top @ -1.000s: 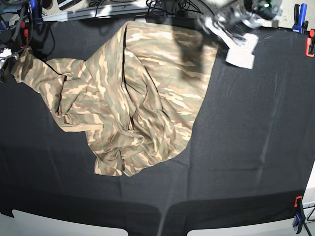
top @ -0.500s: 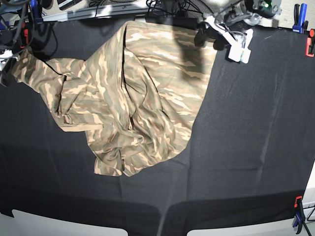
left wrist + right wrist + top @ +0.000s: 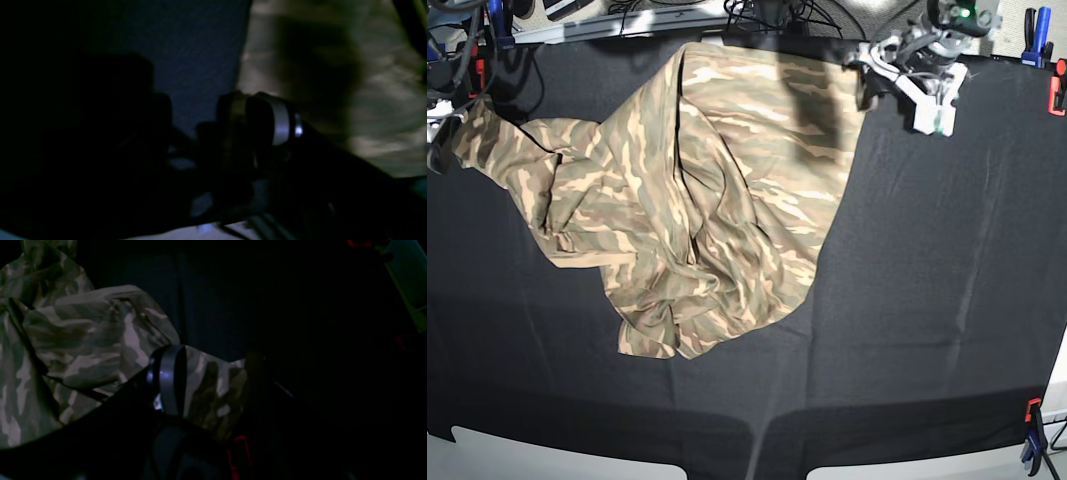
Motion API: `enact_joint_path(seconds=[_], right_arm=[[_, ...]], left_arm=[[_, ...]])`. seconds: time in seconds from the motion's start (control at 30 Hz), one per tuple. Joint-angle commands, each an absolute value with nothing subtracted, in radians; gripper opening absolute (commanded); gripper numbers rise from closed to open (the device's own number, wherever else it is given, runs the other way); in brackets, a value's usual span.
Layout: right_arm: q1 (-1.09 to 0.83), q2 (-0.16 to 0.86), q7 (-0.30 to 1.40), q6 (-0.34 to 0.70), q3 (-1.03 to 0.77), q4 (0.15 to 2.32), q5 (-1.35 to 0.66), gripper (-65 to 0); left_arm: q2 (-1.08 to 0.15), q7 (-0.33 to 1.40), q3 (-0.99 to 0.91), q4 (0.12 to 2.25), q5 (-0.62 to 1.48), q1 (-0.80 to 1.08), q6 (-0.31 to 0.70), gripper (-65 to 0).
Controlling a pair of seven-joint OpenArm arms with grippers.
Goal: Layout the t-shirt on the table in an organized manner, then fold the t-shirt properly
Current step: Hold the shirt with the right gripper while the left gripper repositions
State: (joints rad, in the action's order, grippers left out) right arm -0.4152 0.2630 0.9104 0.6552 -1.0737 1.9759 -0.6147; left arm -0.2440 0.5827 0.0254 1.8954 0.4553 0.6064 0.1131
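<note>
The camouflage t-shirt lies crumpled on the black table, reaching from the back edge down to the middle, with one sleeve stretched to the far left. My right gripper sits at that sleeve's end. In the right wrist view its jaws stand open with the t-shirt's sleeve cloth lying between them. My left gripper hovers open at the shirt's back right corner. In the dim left wrist view the left gripper holds nothing, over the t-shirt's edge.
A blue clamp and a red clamp grip the back right edge. Another clamp sits at the front right corner. Cables and gear crowd the back edge. A pale floor strip shows past the front edge.
My left gripper has swung and shifted a little to the right near the back edge, at the shirt's corner. The t-shirt and my right gripper have stayed where they were.
</note>
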Motion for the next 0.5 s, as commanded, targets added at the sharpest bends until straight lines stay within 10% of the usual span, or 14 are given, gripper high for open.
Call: enact_joint_path(seconds=[0.0,0.47], right_arm=[[-0.416,0.283,0.891,0.659,-1.081,1.993,-0.633,-37.2],[-0.416,0.283,0.892,0.66,-1.081,1.993,-0.715,-37.2]], left_arm=[[-0.244,0.573,0.027,1.913,0.479,0.609,0.143,-28.9],[-0.232,0.576,0.027,1.807,0.416,0.55,0.168,-28.9]])
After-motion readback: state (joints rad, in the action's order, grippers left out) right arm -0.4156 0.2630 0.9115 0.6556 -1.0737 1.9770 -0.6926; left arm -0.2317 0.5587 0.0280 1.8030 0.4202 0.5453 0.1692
